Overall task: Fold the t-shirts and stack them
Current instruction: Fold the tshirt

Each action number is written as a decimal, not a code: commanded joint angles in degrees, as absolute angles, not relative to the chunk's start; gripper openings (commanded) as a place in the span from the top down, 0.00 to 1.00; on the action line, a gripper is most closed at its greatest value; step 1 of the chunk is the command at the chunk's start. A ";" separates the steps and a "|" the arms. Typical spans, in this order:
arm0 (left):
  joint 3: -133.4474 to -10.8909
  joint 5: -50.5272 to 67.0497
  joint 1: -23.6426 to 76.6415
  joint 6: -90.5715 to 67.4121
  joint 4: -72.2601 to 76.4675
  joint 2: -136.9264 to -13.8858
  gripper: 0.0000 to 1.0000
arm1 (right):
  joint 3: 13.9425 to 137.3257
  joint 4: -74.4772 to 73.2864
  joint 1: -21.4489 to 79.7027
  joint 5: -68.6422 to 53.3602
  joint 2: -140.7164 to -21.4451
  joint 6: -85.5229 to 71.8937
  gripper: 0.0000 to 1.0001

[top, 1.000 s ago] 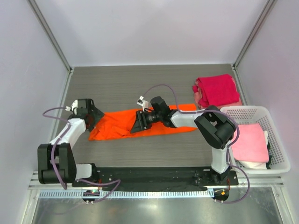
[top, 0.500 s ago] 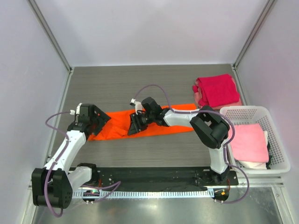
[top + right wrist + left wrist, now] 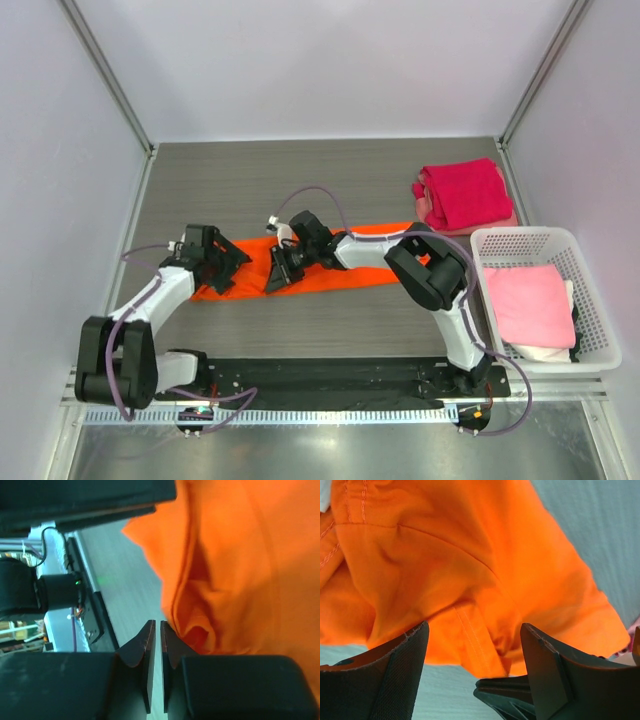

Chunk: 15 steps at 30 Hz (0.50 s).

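I log the orange t-shirt [image 3: 340, 268] as soft matt cloth, creased, with raised rows of stitching along its hem in the left wrist view. The magenta t-shirt [image 3: 462, 192] and the pink t-shirt [image 3: 530, 305] look like the same dull, soft cloth. The table [image 3: 300, 180] has a grey wood-grain surface, matt. The basket [image 3: 592, 260] is white plastic lattice, smooth. On the left gripper [image 3: 473, 635] the fingers [image 3: 395, 675] are black with finely rough pads. On the right gripper [image 3: 158, 630] they look dark, smooth and matt. The arms [image 3: 160, 290] have smooth white and black shells. The rail [image 3: 330, 415] looks like ribbed bare metal.
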<state>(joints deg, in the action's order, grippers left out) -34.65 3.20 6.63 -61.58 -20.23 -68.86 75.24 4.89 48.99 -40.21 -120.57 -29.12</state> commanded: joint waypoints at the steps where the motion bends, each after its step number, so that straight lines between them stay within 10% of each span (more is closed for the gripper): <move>1: -33.84 4.83 6.77 -63.28 -13.81 -73.11 0.25 | 79.09 5.80 47.90 -40.17 -123.30 -33.21 0.86; 12: -35.33 -5.00 6.77 -60.91 -14.14 -83.14 0.23 | 77.17 5.71 42.02 -43.15 -126.83 -45.17 0.85; 15: -37.00 -9.13 6.77 -59.51 -16.69 -82.71 0.21 | 74.62 6.68 41.84 -44.30 -124.29 -44.56 0.65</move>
<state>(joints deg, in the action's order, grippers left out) -37.50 0.67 7.09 -62.70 -11.38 -80.53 76.53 5.87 41.89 -42.72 -126.56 -42.68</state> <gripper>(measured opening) 0.782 0.285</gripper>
